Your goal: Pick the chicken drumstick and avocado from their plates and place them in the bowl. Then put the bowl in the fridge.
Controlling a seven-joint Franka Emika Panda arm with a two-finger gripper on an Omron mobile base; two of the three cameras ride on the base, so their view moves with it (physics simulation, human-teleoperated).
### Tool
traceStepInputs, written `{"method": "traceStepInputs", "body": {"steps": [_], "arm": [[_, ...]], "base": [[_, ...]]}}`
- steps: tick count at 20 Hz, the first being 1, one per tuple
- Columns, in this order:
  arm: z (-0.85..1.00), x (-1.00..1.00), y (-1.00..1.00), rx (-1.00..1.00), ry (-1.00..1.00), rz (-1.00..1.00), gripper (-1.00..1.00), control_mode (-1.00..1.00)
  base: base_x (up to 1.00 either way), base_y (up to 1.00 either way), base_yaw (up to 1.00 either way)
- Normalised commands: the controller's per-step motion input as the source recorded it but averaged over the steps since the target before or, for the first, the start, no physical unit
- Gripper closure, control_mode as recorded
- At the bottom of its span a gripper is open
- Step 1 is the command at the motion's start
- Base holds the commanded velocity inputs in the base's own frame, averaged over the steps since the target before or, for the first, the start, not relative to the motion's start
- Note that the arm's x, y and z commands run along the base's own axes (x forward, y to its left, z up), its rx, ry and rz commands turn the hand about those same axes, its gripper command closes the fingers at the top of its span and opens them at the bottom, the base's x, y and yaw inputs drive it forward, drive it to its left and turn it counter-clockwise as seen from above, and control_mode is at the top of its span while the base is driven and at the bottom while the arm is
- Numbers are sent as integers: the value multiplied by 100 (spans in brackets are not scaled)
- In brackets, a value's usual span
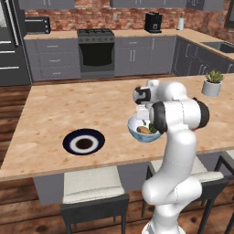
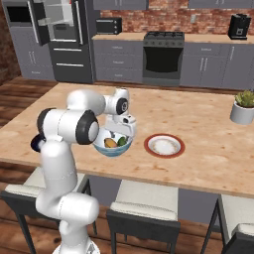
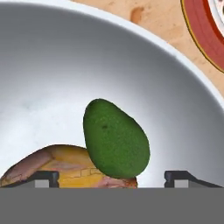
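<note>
The pale bowl [image 1: 135,129] [image 2: 115,150] stands on the island near its front edge. Inside lie the dark green avocado [image 3: 116,140] [image 2: 122,141] and, under and beside it, the golden-brown chicken drumstick [image 3: 61,164] [image 2: 110,143]. My gripper [image 3: 111,177] [image 2: 121,130] hangs just over the bowl, open, its tips wide on either side of the avocado and not touching it. The red-rimmed plate [image 2: 149,145] [image 3: 201,30] sits bare just right of the bowl. The navy plate [image 1: 68,141] lies bare to the left. The fridge [image 2: 64,39] [image 1: 9,41] stands at the far left.
A potted plant [image 1: 212,83] [image 2: 243,106] stands on the island's right end. Stools [image 1: 91,192] [image 2: 144,208] line the near side. The black oven [image 1: 96,52] is on the back wall.
</note>
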Motion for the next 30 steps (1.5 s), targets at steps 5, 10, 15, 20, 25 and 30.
{"method": "traceStepInputs", "body": {"steps": [5, 10, 15, 20, 25, 30], "arm": [[36, -30, 9, 0, -1, 1, -100, -100], [38, -48, 22, 0, -3, 12, -100, -100], [11, -56, 39, 0, -6, 26, -100, -100], [0, -36, 41, -1, 0, 40, -100, -100], [0, -8, 34, 0, 0, 45, -100, -100], [0, 0, 30, 0, 0, 52, -100, -100]], "base": [[0, 0, 0], [0, 0, 0], [0, 0, 0], [0, 0, 0], [0, 0, 0], [0, 0, 0]]}}
